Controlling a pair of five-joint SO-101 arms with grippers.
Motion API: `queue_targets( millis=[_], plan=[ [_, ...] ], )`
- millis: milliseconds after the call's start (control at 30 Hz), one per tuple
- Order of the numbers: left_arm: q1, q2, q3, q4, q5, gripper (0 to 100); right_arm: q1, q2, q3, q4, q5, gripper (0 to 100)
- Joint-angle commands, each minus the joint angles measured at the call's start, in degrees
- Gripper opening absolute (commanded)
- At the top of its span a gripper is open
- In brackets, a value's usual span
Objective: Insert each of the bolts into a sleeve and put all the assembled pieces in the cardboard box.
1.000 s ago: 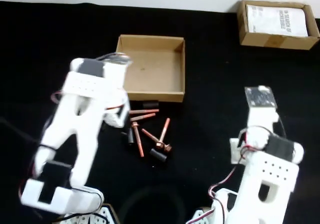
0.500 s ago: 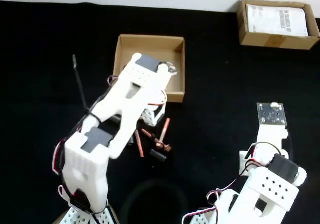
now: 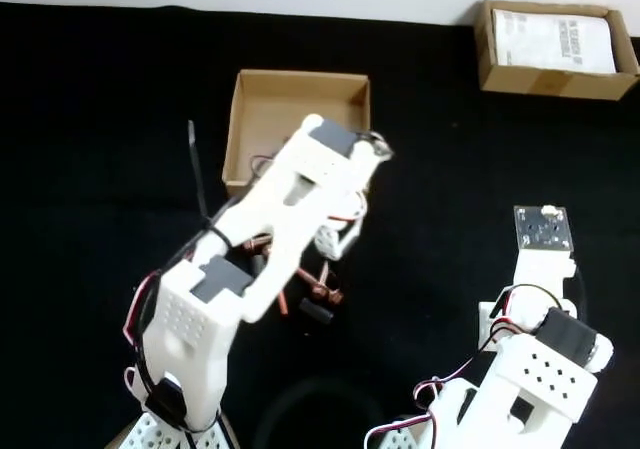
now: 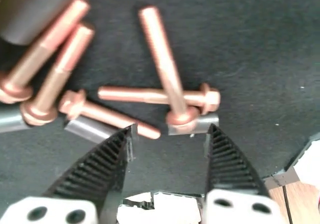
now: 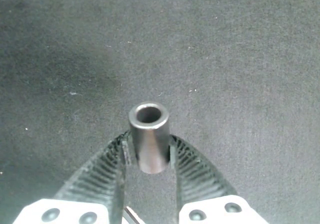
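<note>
Far ahead of the left pincer [image 4: 170, 130], a grey sleeve [image 4: 27, 7] ran off the picture's corner, so its length could not be told. A second sleeve [image 4: 9, 120], out to one side of the pincer, was cut by the edge to a sliver. A third sleeve [image 4: 90, 130] lay at one fingertip, partly behind that finger, with a bolt [image 4: 107, 115] lying across it. Between the fingertips a bolt head [image 4: 181, 118] overlapped a fourth sleeve [image 4: 200, 124]. From above, the left arm [image 3: 290, 209] covered most of the bolt pile [image 3: 325, 291] under that pincer and the closest corner of the cardboard box [image 3: 290, 77]. The right pincer [image 5: 148, 139] left the lower end of the held sleeve [image 5: 148, 131] in view between its fingers.
</note>
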Motion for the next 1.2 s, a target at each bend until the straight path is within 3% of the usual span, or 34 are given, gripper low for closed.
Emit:
queue_targets(
  millis=[0,567,800,1167],
  plan=[
    [1.6,-0.1,-1.4,0.6,1.4,22,0.1,-1.1,0.0,-0.7,0.2,0.7],
    [0.1,14.1,-5.3,0.6,1.7,22,0.6,-1.0,0.0,-0.7,0.2,0.7],
    [0.8,8.3,-5.7,0.4,3.7,2,0.6,-1.2,1.5,-0.7,0.1,0.7],
    [2.9,-3.6,-5.4,0.6,3.9,1,0.2,-1.1,1.9,-0.9,0.1,0.7]
  ],
)
